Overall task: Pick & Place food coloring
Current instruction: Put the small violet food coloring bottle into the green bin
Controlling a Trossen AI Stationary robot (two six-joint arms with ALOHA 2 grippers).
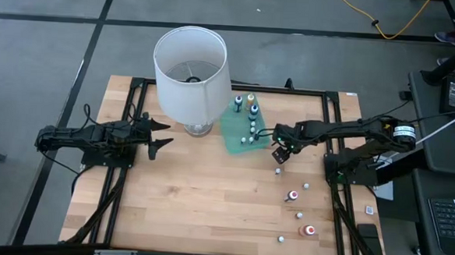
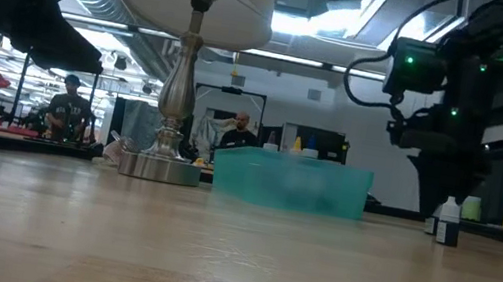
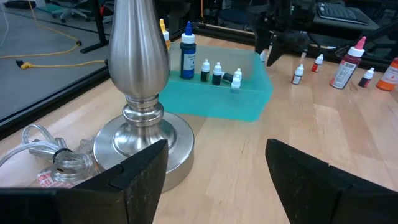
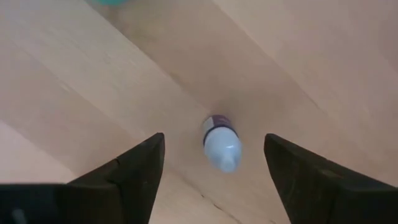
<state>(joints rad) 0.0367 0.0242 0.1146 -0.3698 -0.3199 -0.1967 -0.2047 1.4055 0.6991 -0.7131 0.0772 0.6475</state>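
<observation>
Between the two dark fingers of the right gripper stands one small bottle on the wooden table, seen from above: a white cap and a dark band under it. The fingers are spread and stay apart from the bottle on both sides; they hold nothing. No writing can be read on this bottle, and no label or brand can be read on any other thing.

From above, the right gripper hangs just beside the near right corner of the green tray, and the same bottle stands on the table under it. More food coloring bottles are scattered on the right part of the table toward the front edge, some with red content. Other bottles stand inside the tray, with a taller blue one and a yellow one at its far side.

The lamp with the white shade stands just left of the tray. The left gripper waits left of the lamp base, fingers wide apart and empty.
</observation>
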